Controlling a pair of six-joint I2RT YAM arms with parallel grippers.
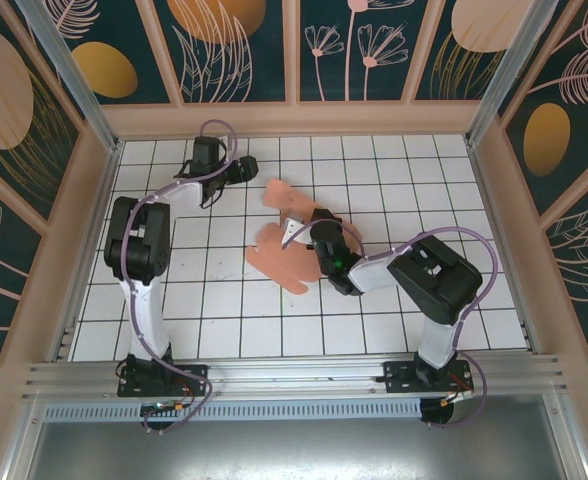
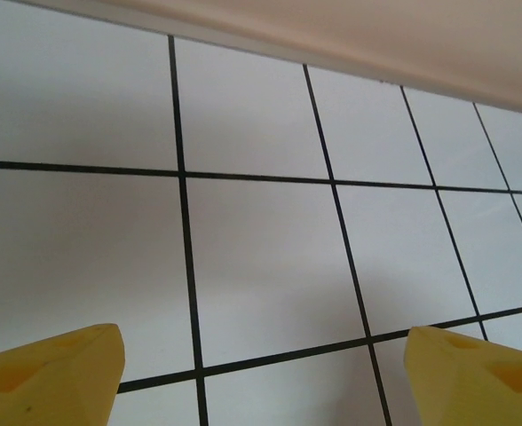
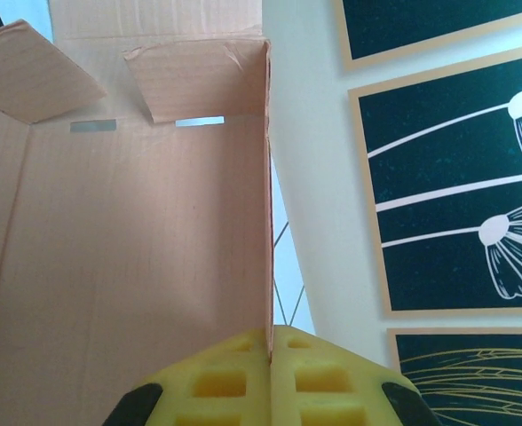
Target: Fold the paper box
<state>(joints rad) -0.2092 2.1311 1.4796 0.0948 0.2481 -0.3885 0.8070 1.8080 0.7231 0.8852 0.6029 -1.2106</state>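
- At the left of the white-tiled table (image 1: 174,300), the left arm reaches toward the back rim. The left claw (image 1: 242,170) at its end points right, toward the middle.
- Seen from that wrist, the left claw (image 2: 261,377) is released. Its two yellow fingertips (image 2: 57,373) stand wide apart, with nothing between them but the table's (image 2: 261,248) tiles and black grid lines.
- Near that claw, around the middle of the table, sits the paper box (image 1: 277,256). It is a salmon-pink card blank, its near part spread flat on the tiles and another part raised toward the back.
- The right claw (image 1: 296,230) meets the blank from the right, and its arm is bent low over the tiles.
- From the right wrist, the right claw (image 3: 270,355) is clenched on the paper box (image 3: 137,248). Its yellow pads (image 3: 217,382) pinch the edge of an upright card panel. Two small flaps are folded in at the far end of the card.
- Furthest right, past that panel, dark teal wall panels (image 3: 447,177) carry pale flower drawings.
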